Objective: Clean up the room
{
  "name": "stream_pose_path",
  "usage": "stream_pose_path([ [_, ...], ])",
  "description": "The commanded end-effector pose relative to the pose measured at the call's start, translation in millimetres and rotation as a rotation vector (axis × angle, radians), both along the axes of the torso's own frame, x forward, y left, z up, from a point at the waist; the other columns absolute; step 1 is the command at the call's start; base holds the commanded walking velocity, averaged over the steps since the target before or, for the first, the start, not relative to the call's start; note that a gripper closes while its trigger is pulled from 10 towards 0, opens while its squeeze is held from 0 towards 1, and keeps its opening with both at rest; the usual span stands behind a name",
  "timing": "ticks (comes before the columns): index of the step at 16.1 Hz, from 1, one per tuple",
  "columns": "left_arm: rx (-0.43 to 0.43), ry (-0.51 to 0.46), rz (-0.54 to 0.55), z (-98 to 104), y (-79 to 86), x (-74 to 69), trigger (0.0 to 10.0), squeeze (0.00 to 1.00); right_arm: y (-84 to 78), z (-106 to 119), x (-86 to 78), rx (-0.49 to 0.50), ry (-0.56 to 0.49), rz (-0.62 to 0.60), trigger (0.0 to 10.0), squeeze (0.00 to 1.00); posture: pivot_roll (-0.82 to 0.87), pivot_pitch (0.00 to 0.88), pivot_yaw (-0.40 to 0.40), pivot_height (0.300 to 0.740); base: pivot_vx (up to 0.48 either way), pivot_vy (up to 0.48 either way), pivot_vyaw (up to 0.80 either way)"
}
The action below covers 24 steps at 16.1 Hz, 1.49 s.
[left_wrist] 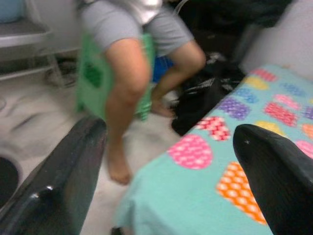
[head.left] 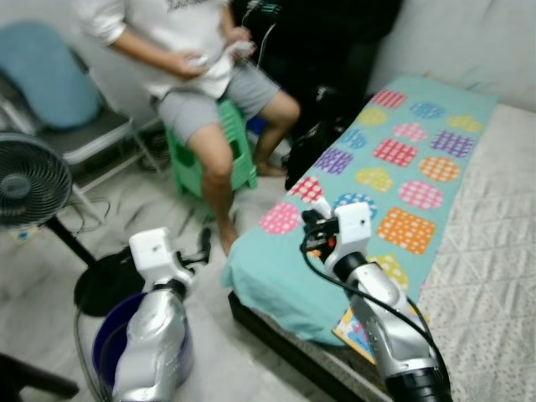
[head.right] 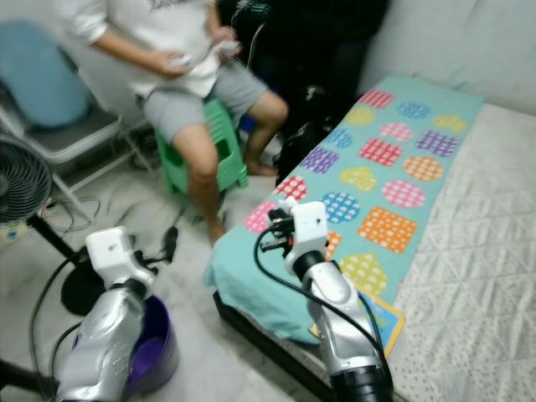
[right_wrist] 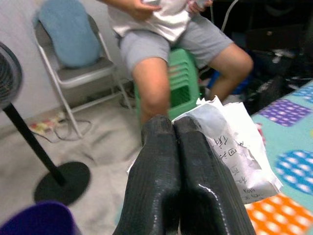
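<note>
Crumpled paper [right_wrist: 230,142] sits pinched between the closed fingers of the right gripper [right_wrist: 175,128], centre frame above the teal spotted blanket [head.left: 402,151] (bed edge). Lower left, the left gripper [left_wrist: 171,161] hangs spread wide above a purple bucket [head.left: 113,335], near a seated person [head.left: 209,75].

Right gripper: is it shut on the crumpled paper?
Yes. In the right wrist view the right gripper has its two black fingers pressed together with the crumpled paper pinched at their tips.

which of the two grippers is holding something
The right gripper: its fingers are shut on a crumpled paper over the bed's teal blanket. The left gripper is open, holding nothing.
</note>
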<state>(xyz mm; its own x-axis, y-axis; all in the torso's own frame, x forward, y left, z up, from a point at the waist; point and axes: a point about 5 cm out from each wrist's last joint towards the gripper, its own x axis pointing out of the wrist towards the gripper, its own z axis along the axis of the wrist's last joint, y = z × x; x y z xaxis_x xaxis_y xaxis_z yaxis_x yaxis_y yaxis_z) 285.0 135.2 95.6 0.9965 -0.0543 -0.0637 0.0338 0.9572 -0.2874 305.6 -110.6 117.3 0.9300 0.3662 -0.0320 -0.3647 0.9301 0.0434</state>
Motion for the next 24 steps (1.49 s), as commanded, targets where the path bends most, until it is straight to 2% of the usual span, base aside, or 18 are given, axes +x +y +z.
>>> stream_pose_path([
  [1,-0.023,0.028,0.029,-6.3,3.1,-4.4,10.0,0.0,2.7,5.5,0.4,-0.003,-0.026,0.01,10.0,0.0,-0.06,0.069,0.032,0.74,0.0,0.0,0.8],
  [10,-0.022,0.031,0.032,-7.1,3.8,-5.0,10.0,0.0,2.2,3.8,0.9,0.031,-0.01,0.001,10.0,0.0,-0.06,0.071,0.03,0.74,0.0,0.0,0.79],
  [24,-0.015,0.01,0.012,-5.3,2.4,-6.0,10.0,0.0,0.9,0.7,1.3,0.056,0.019,-0.005,10.0,0.0,-0.05,0.059,0.03,0.74,0.0,0.0,0.0],
])
